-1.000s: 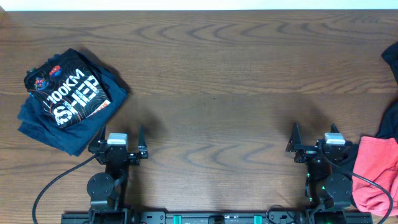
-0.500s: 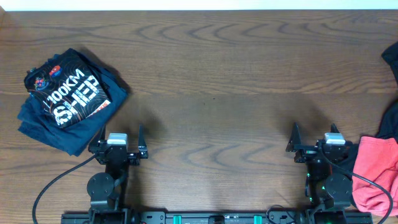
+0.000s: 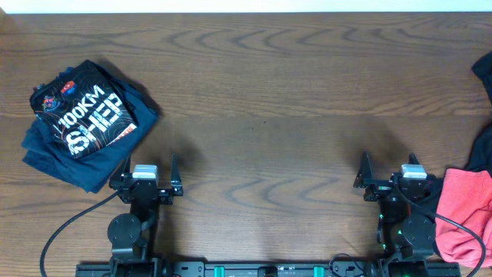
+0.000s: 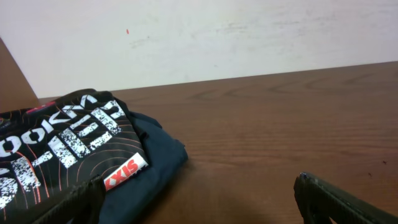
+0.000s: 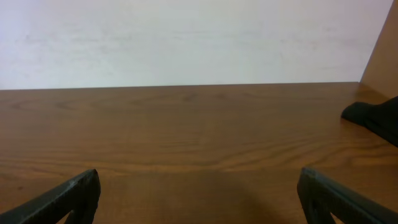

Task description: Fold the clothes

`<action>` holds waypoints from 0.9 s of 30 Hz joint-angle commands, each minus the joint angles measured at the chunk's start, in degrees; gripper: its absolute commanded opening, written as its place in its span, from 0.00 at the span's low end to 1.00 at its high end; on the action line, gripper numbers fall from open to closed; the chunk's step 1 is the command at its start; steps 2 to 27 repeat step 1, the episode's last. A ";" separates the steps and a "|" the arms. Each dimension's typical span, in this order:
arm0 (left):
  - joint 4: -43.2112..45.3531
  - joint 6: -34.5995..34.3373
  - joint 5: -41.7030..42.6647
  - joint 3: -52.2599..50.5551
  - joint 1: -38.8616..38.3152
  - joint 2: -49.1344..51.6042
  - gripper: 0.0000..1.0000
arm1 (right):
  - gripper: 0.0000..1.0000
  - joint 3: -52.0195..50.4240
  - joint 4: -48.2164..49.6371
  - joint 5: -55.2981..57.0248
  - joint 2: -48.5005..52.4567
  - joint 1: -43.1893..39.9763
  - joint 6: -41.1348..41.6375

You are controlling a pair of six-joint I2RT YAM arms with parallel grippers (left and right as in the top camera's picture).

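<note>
The overhead view takes in part of the brown wooden counter. A folded black sports jersey with white "100KM" print and thin orange lines lies in the upper left of the frame, on top of a folded navy garment that sticks out below and to the right of it. A coral-red garment is bunched at the lower right edge, and a dark cloth is cut off by the right edge higher up.

The left hand sits at the lower left, just below and right of the navy garment. The right hand sits at the lower right, just left of the coral-red garment. Both have their fingers spread wide and hold nothing.

The left wrist view shows what the overhead cannot: the pile's low side profile against a white wall. The jersey sits at the left, the navy garment shows as a rounded fold under it, and the left hand has one finger at each bottom corner. The coral-red garment is out of this view.

The right wrist view shows bare wood between the fingers of the right hand and only a tip of dark cloth at the right edge. The jersey is out of this view.

From overhead the jersey lies askew to the counter's edges. Its lettering, and with it its longer side, climbs from lower left to upper right, and one corner of the pile points right.
</note>
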 commanded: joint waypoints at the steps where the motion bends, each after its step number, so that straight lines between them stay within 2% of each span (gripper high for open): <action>1: -1.99 -0.72 0.33 -0.98 -0.33 -0.37 0.98 | 0.99 -0.04 -0.24 -0.26 -0.33 0.37 -1.05; 27: -1.99 -0.72 0.33 -0.98 -0.33 -0.37 0.98 | 0.99 -0.04 -0.24 -0.26 -0.33 0.37 -1.05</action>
